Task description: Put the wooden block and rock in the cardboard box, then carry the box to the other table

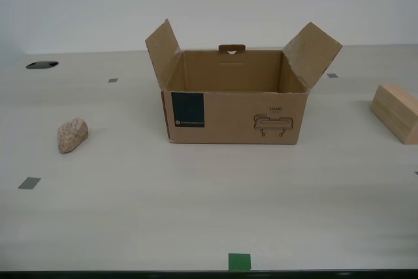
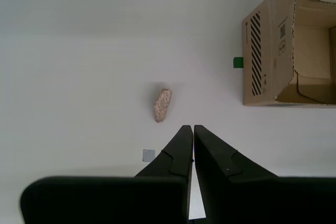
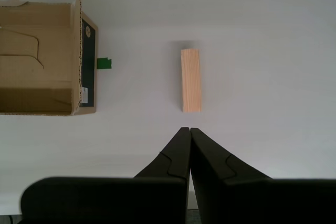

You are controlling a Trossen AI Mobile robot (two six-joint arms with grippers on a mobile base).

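Lying apart: rock (image 2: 163, 105) from my second claw (image 2: 192, 128).

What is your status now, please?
My first gripper and second gripper shut, empty. Block and rock on table, outside open box. Nothing blocks.

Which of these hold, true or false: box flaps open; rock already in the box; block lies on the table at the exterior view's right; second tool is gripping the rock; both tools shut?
1. The cardboard box has its flaps open. True.
2. The rock is in the box. False: it lies on the table, at the exterior view's left.
3. The wooden block lies on the table at the exterior view's right. True.
4. My second tool grips the rock. False: it is shut on nothing, apart from the rock.
5. My first tool and second tool are both shut. True.
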